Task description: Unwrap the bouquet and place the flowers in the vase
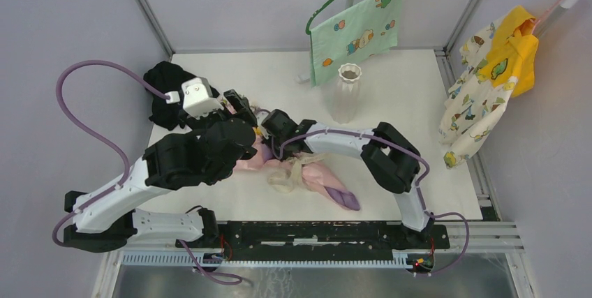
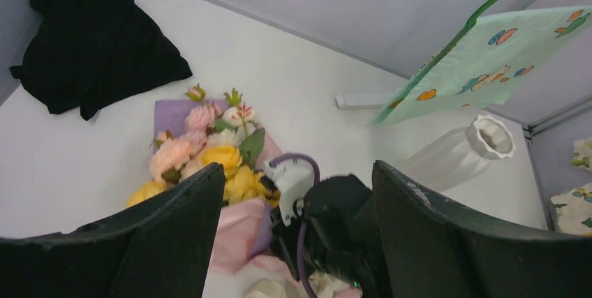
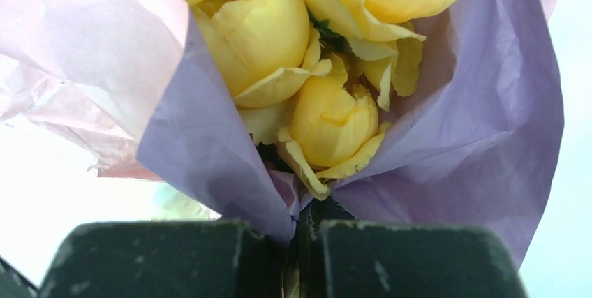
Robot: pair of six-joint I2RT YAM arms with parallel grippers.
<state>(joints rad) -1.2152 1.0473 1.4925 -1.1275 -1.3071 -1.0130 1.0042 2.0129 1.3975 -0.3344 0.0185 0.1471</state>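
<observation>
While right hand (image 3: 300, 234) pinches crinkled purple paper of bouquet (image 3: 328, 116) | left hand (image 2: 297, 172) gapes, empty

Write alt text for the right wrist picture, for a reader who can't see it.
The right gripper, shut, pinches purple wrapping paper close to the lens. Yellow roses fill the middle of the wrap, with pink paper at the left.

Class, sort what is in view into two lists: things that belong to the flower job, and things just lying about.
Job: bouquet; vase; right gripper, jaws shut on the bouquet's paper.
Lying about: black cloth; hanging green cloth; hanging yellow garment.
</observation>
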